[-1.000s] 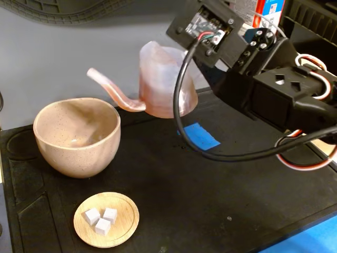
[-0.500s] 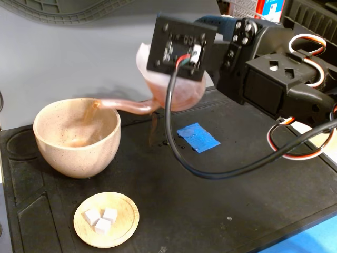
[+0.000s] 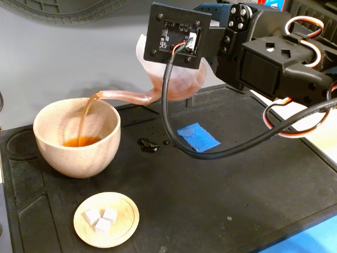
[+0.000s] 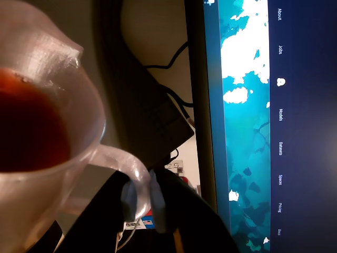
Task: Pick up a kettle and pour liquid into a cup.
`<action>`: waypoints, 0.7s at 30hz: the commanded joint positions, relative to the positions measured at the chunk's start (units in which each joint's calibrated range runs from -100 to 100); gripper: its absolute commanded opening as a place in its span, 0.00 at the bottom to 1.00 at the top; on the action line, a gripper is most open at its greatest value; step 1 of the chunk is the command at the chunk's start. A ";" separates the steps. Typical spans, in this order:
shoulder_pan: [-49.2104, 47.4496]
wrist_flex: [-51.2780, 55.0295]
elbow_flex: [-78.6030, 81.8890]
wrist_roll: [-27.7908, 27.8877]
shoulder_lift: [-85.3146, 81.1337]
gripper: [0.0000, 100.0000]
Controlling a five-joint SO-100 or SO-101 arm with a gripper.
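Black matting on the surface (image 3: 221,200) already shows a spill (image 3: 148,145); fingers (image 4: 145,203) clenching the kettle (image 3: 171,74) are still far from overfilling the cup (image 3: 77,138).

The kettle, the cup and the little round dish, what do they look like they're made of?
The kettle looks like translucent pinkish plastic with fine ridges; the dark liquid shows through its wall. The cup looks like beige-pink ceramic, speckled, with a soft sheen. The dish appears to be pale wood with visible grain and a turned rim.

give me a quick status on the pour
Gripper shut on kettle handle. Liquid streaming into cup. Small spill on mat; path clear.
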 commanded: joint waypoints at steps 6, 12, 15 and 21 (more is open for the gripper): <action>0.96 -0.09 -3.23 -0.25 -0.77 0.01; 0.96 0.00 -3.23 -0.25 -0.77 0.01; 0.96 0.00 -3.23 -0.30 -0.77 0.01; 3.47 -0.78 3.49 -13.26 -1.62 0.01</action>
